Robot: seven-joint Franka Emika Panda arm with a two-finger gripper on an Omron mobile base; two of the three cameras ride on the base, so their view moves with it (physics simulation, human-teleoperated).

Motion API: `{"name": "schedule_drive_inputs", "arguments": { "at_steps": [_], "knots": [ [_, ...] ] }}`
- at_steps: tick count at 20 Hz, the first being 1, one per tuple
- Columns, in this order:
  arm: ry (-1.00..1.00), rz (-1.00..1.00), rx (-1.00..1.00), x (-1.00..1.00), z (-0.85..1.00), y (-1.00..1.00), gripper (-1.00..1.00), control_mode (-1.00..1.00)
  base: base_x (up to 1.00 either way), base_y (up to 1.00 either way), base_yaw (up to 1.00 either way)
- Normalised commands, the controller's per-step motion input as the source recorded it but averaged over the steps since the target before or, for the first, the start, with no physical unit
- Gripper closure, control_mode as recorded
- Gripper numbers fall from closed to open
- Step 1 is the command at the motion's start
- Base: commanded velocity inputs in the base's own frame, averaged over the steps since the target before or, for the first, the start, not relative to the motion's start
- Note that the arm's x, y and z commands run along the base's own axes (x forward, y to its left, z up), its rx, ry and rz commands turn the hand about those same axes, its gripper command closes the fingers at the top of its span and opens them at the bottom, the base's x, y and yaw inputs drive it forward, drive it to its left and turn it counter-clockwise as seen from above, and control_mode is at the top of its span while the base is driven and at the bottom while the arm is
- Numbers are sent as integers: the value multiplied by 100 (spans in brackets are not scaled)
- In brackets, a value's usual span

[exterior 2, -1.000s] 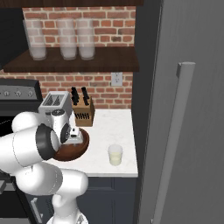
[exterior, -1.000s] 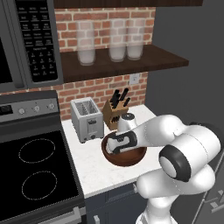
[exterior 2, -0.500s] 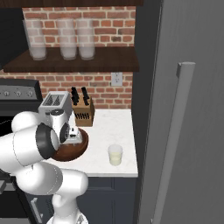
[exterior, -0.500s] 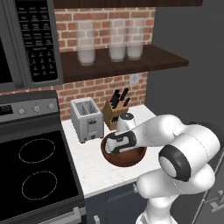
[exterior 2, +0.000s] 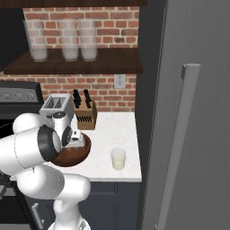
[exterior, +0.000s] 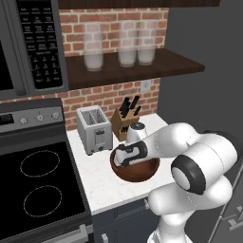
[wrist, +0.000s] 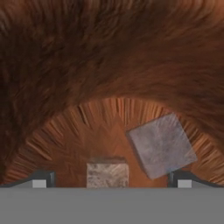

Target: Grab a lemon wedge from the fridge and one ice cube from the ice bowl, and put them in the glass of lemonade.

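Note:
The ice bowl (exterior: 137,172) (exterior 2: 74,155), a wide brown wooden dish, stands on the white counter in front of the toaster. My gripper (exterior: 124,160) (exterior 2: 76,143) (wrist: 111,180) reaches down into it, open, its fingertips (wrist: 41,179) far apart. A small pale ice cube (wrist: 107,174) lies on the bowl floor between them, touching neither. A second, larger-looking ice cube (wrist: 162,144) lies tilted just to the right. The glass of lemonade (exterior 2: 118,158) stands right of the bowl near the counter's front edge. The fridge (exterior 2: 197,90) is shut, so the lemon wedge is hidden.
A silver toaster (exterior: 95,129) and a knife block (exterior: 124,122) stand behind the bowl against the brick wall. Three frosted jars (exterior: 118,43) sit on the dark shelf above. The stove (exterior: 38,185) lies left of the counter. The fridge's bar handle (exterior 2: 179,148) rises at the right.

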Motion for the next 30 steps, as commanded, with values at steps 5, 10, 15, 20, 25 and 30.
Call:
{"name": "schedule_drive_inputs", "arguments": {
  "at_steps": [5,10,15,20,25,30],
  "knots": [
    [0,0,0,0,-20,0,-100,-100,0,0,0],
    [0,0,0,0,0,0,-100,-100,0,0,0],
    [0,0,0,0,0,0,-100,-100,0,0,0],
    [0,0,0,0,0,0,100,-100,0,0,0],
    [0,0,0,0,0,0,100,-100,0,0,0],
    [0,0,0,0,0,0,100,-100,0,0,0]
  ]
}}
